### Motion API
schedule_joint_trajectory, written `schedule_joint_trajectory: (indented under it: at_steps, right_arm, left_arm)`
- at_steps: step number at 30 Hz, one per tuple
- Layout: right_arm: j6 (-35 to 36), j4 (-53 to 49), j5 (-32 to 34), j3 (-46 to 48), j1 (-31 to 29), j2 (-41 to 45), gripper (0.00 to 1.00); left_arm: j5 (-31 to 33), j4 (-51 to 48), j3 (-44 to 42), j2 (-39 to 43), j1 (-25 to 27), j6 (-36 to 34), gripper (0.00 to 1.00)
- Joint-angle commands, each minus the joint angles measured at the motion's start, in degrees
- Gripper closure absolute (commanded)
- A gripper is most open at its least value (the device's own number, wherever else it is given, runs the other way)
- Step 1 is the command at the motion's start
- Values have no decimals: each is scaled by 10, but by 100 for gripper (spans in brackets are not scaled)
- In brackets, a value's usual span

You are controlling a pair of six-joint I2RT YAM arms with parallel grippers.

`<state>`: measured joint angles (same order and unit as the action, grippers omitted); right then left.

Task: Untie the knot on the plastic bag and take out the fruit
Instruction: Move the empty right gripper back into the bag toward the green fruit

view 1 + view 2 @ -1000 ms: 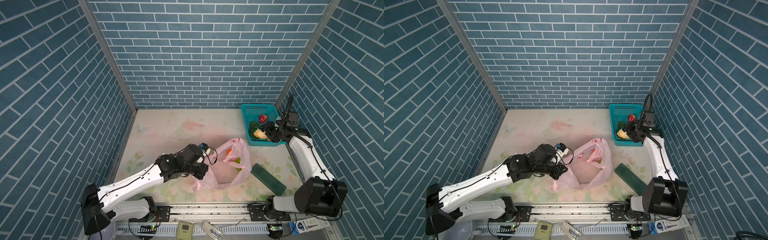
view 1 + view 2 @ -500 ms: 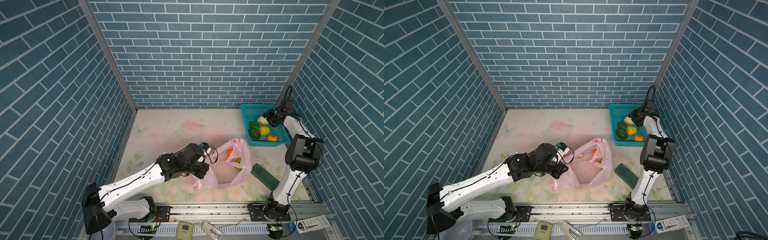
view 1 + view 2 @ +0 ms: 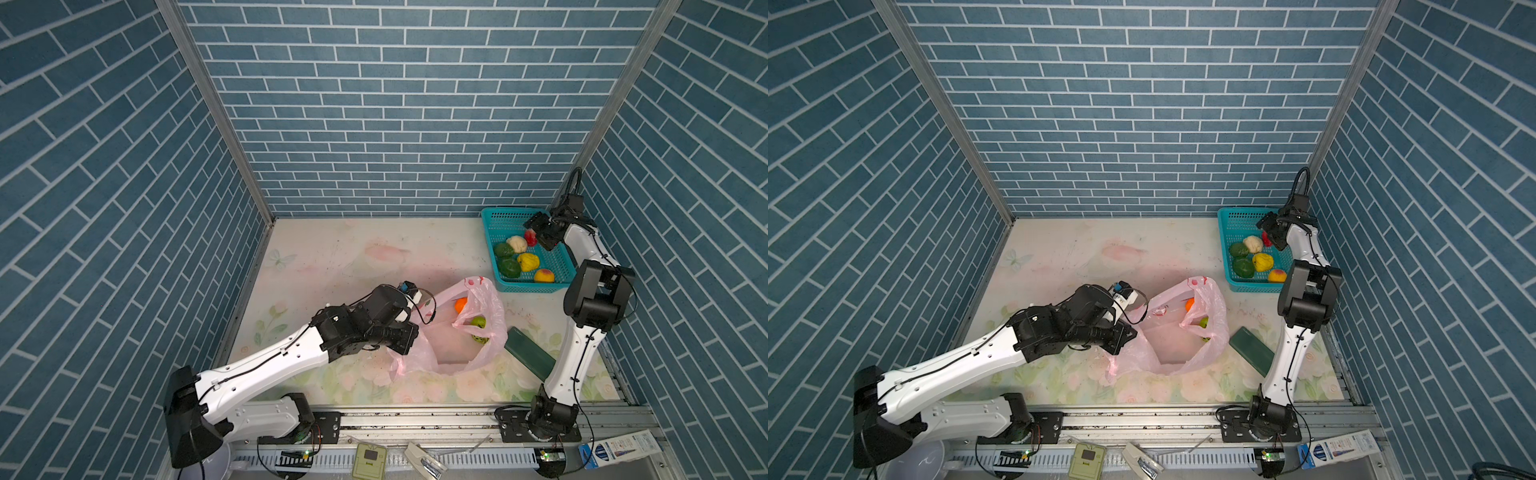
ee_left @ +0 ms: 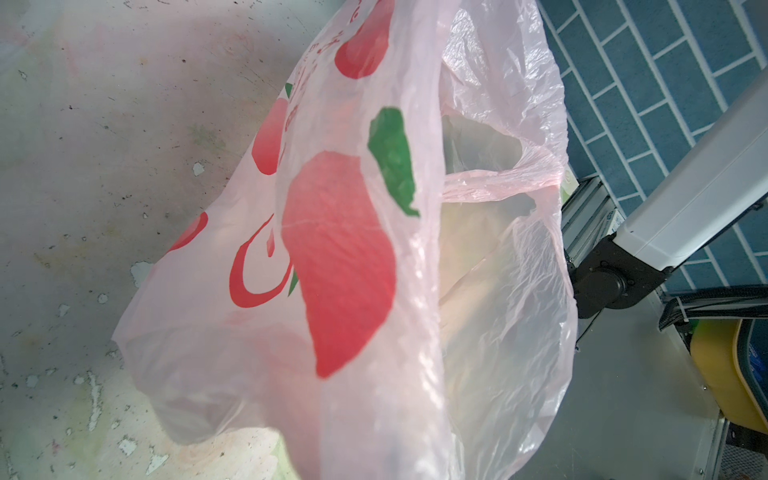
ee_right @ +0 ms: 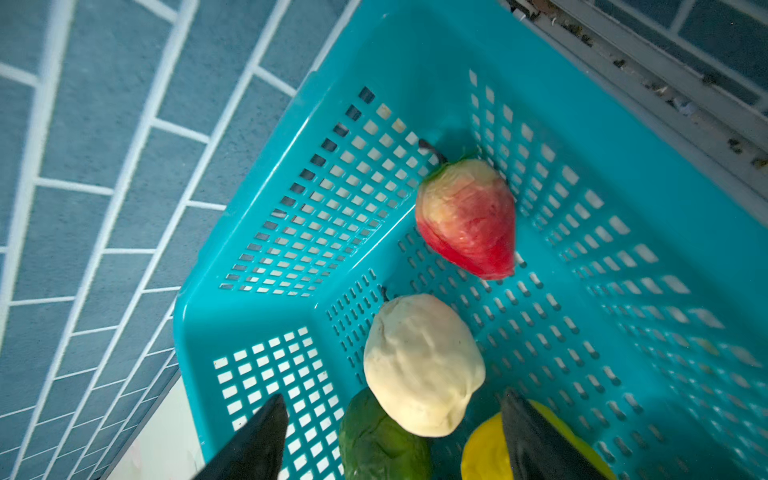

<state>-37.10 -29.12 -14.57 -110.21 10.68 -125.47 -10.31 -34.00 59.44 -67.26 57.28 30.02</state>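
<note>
Green block (image 3: 530,353) beside bag (image 3: 486,303) at 4 o'clock. Bag clamped by left gripper (image 3: 410,334). Right gripper (image 5: 392,401) spread above basket (image 3: 494,220); white fruit (image 3: 516,243), earlier gripped, now dropped inside.

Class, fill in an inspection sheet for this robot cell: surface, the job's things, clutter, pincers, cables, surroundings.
Surface: floral mat, scuffed.
Job's things: plastic bag open, orange fruit and light green fruit inside; six fruits in teal basket.
Clutter: dark green block beside the bag.
Pincers: left pincer shut on the bag's edge; right pincer open above the basket.
Cables: black cable loops over the right wrist.
Surroundings: blue brick walls; metal rail in front.
</note>
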Motion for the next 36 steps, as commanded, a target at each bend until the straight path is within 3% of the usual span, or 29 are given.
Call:
schedule_joint_trajectory:
  at_steps: [1, 9, 18, 22, 28, 36]
  right_arm:
    - [24, -29, 7, -18, 1, 21, 19]
    - [48, -54, -25, 68, -14, 126, 19]
    - [85, -150, -45, 240, -85, 364, 20]
    - [76, -213, -23, 301, -159, 473, 20]
    - [4, -276, 22, 371, -286, 604, 22]
    - [-90, -280, 92, 442, -455, 670, 24]
  left_arm:
    - [2, 4, 11, -2, -4, -1, 100]
    - [-14, 29, 12, 4, -4, -11, 100]
    - [-37, 61, 3, 14, -3, -25, 100]
    - [-44, 70, -1, 15, -3, -31, 100]
    - [-52, 82, -4, 19, -4, -37, 100]
    - [-56, 84, -7, 22, -3, -38, 100]
